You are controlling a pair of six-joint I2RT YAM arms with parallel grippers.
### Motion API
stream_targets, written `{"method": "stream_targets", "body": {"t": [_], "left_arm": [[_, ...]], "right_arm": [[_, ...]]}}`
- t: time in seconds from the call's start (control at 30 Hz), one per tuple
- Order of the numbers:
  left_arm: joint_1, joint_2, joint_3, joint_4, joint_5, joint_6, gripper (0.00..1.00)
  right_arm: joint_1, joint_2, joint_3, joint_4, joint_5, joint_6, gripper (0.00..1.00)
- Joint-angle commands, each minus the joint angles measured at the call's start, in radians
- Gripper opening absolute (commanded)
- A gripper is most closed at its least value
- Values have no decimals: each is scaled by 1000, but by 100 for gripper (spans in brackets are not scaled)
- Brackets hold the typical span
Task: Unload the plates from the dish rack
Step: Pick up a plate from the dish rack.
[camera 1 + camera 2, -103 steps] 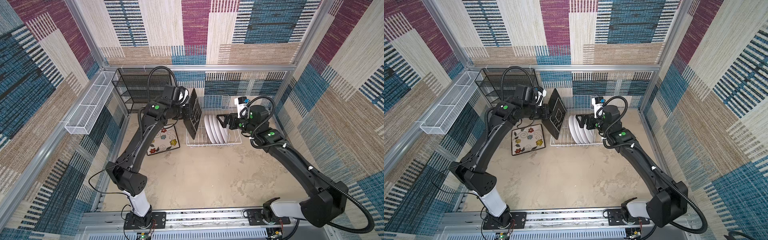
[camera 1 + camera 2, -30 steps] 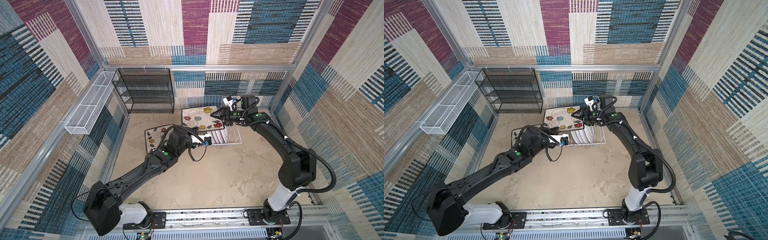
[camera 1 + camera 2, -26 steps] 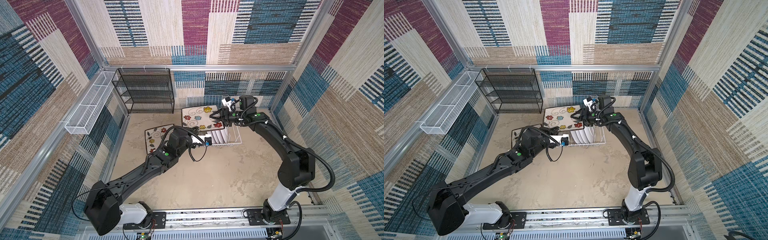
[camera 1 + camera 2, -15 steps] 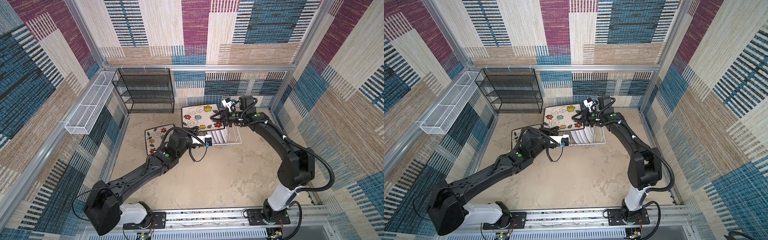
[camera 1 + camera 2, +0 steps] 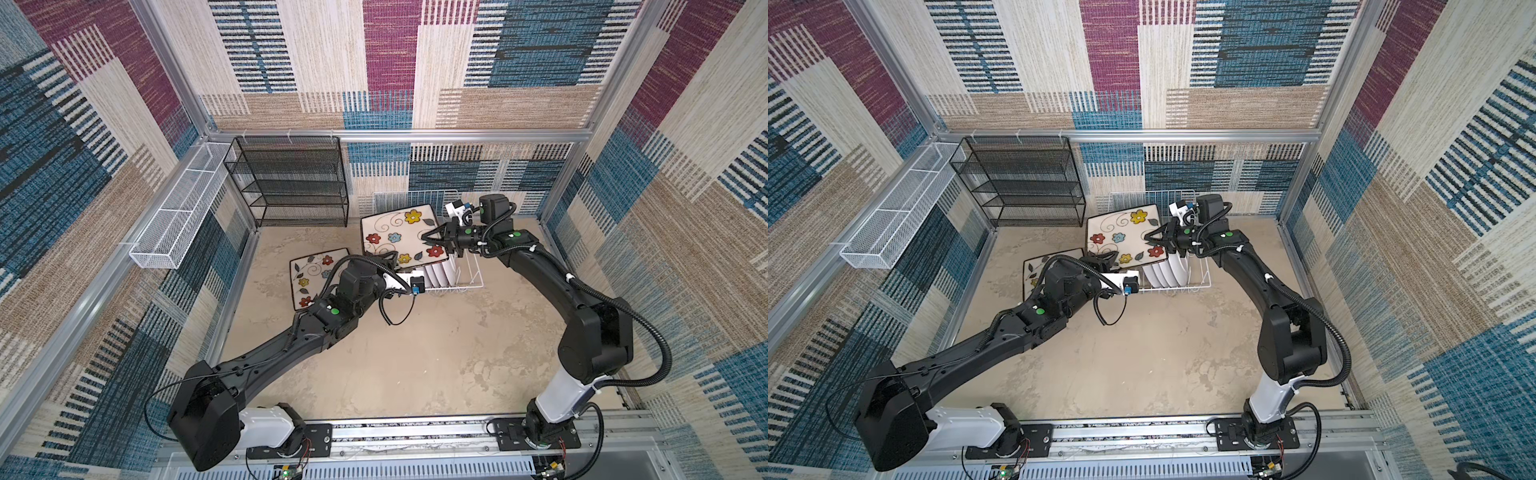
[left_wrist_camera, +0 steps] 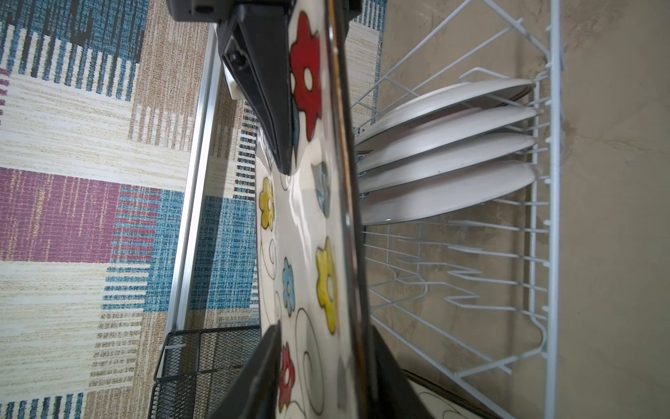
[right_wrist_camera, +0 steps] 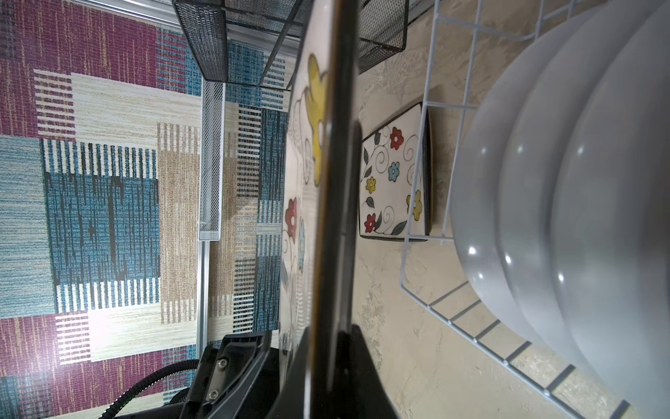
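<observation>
A square plate (image 5: 397,235) (image 5: 1121,235), cream with coloured flowers, hangs face up over the left end of the white wire dish rack (image 5: 471,272) (image 5: 1202,274). My right gripper (image 5: 428,240) (image 7: 331,332) is shut on its right edge. My left gripper (image 5: 386,262) (image 6: 326,333) straddles its near-left edge, open, with a gap showing between one finger and the plate's face. Several round plates (image 5: 438,272) (image 6: 446,145) stand white-backed in the rack. Another square plate (image 5: 313,272) (image 7: 393,181) lies face up on the table left of the rack, partly behind my left arm.
A black mesh shelf unit (image 5: 291,183) stands against the back wall, left of the rack. A long white mesh basket (image 5: 178,220) hangs on the left wall. Aluminium frame rails run along the walls and the front edge.
My right gripper has closed on the held plate's right edge. My left gripper, shut on the plate a few seconds ago, now stands open round it. The plate has barely moved.
</observation>
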Motion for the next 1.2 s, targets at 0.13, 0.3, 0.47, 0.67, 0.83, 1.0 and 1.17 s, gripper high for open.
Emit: {"method": "stream_targets", "body": {"t": [0.13, 0.3, 0.47, 0.67, 0.83, 1.0, 1.17], "left_arm": [[-1, -26, 35, -34, 41, -92, 75], [-1, -65, 46, -89, 60, -217, 82], [0, -109, 73, -148, 61, -436, 84], [5, -178, 156, -256, 78, -756, 85], [38, -190, 258, -326, 152, -970, 84], [120, -124, 399, -418, 253, -1177, 84], [257, -63, 507, -493, 358, -1462, 85]], "right_arm": [[-5, -18, 29, 204, -13, 41, 0], [-18, -14, 46, 287, 59, 107, 0], [-21, 8, 73, 301, 123, 121, 0], [-26, -18, 69, 293, 216, 70, 0], [-26, -52, 43, 282, 278, 33, 0], [-28, -102, -28, 303, 322, 16, 0], [-29, -155, -97, 350, 336, -1, 0]]}}
